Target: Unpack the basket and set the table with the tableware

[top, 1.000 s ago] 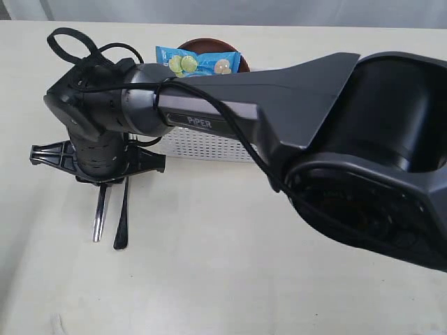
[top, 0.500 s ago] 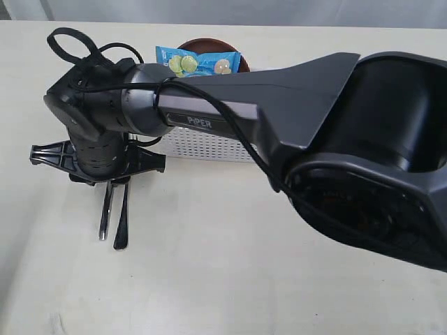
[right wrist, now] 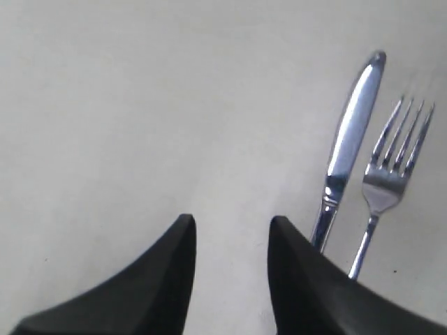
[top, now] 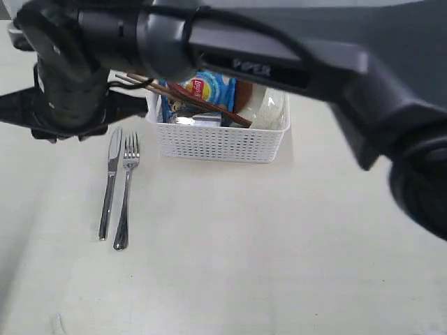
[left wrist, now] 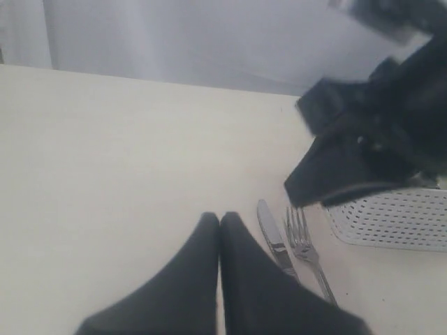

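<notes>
Overhead, the right gripper point(right wrist: 230, 223) hangs above the table point(top: 244, 244), its jaws parted partway, with nothing between them and touching nothing; the left gripper point(left wrist: 220, 218) has its fingers pressed together, empty. The knife point(top: 110, 185) and fork point(top: 126, 192) lie side by side on the table, parallel, to the left of the basket point(top: 216, 143) and apart from it. Basket contents: blue chip bag point(top: 209, 89), wooden chopsticks point(top: 216, 112) slanting across, pale bowl point(top: 269, 108) at the right end

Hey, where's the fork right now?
In the exterior view the fork lies flat on the table at the left, parallel to and just right of the knife, near the basket's front left corner.
</notes>
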Robot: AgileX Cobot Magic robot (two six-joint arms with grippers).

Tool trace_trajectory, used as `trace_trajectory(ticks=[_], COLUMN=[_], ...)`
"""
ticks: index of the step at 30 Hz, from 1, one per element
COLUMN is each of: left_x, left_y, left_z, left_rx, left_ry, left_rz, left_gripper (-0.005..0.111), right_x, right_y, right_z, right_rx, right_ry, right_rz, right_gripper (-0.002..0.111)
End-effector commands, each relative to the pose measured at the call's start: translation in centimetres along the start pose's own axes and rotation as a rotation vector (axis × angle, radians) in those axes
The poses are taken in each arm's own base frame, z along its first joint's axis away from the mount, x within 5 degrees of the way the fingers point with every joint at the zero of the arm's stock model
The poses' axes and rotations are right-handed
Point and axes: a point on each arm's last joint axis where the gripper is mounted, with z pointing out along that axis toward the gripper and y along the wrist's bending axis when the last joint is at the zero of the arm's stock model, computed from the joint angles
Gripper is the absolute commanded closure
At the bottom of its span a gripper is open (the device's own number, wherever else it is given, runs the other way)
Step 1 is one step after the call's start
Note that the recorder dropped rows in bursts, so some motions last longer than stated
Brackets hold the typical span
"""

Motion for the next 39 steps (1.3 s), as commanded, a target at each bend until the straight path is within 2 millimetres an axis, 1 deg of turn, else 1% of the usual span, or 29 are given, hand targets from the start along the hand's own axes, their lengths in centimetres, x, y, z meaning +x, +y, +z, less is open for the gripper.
trace_trajectory(ticks=[1, 4, 6, 7, 9, 11, 13, 17, 21, 23, 26, 28, 30, 35, 39], left_x=[0.0, 0.0, 0.0, 0.0, 0.0, 0.0, 0.0, 0.0, 0.0, 0.0, 0.0, 0.0, 0.0, 0.0, 0.0], left_y=[0.0, 0.0, 0.0, 0.0, 0.0, 0.0, 0.0, 0.0, 0.0, 0.0, 0.0, 0.0, 0.0, 0.0, 0.0], left_z=[0.0, 0.0, 0.0, 0.0, 0.0, 0.0, 0.0, 0.0, 0.0, 0.0, 0.0, 0.0, 0.0, 0.0, 0.0], left_rx=[0.002, 0.002, 0.002, 0.002, 0.002, 0.002, 0.002, 0.002, 0.002, 0.002, 0.002, 0.002, 0.002, 0.002, 0.002], left_ry=[-0.012, -0.012, -0.012, -0.012, -0.012, -0.012, -0.012, -0.012, -0.012, -0.012, -0.012, -0.012, -0.012, -0.012, -0.012], left_rz=[-0.003, -0.003, -0.003, -0.003, -0.003, -0.003, -0.003, -0.003, -0.003, -0.003, -0.003, -0.003, -0.003, -0.003, -0.003], left_gripper=[0.107, 0.107, 0.107, 0.107, 0.107, 0.107, 0.107, 0.107, 0.107, 0.107, 0.107, 0.107, 0.107, 0.107, 0.107], right_x=[-1.4, -2.5, -3.1, -3.2, -3.6, -3.8, -3.8, -4.3, -4.9, -5.0, -4.7, -4.4, -4.3, -4.1, -4.4], right_y=[0.1, -0.6, -1.7, -2.1, -3.7, -5.2, -6.3, -7.2, -7.4, -7.6, -7.9, -8.2, -8.4, -8.9, -8.9], right_z=[-5.9, -9.9, -12.0, -12.6, -13.8, -14.3, -14.4, -13.5, -11.5, -10.3, -8.0, -6.4, -5.2, -2.9, -1.7], right_rx=[-0.016, 0.033, 0.115, 0.153, 0.254, 0.316, 0.349, 0.363, 0.391, 0.417, 0.434, 0.443, 0.454, 0.491, 0.490], right_ry=[-0.079, -0.158, -0.193, -0.197, -0.186, -0.129, -0.061, -0.024, -0.030, -0.014, 0.049, 0.086, 0.111, 0.138, 0.091], right_rz=[-0.183, -0.285, -0.338, -0.360, -0.388, -0.399, -0.426, -0.521, -0.621, -0.641, -0.682, -0.697, -0.704, -0.732, -0.745], right_gripper=[0.074, 0.074, 0.074, 0.074, 0.074, 0.074, 0.074, 0.074, 0.074, 0.073, 0.063, 0.053, 0.046, 0.046, 0.046])
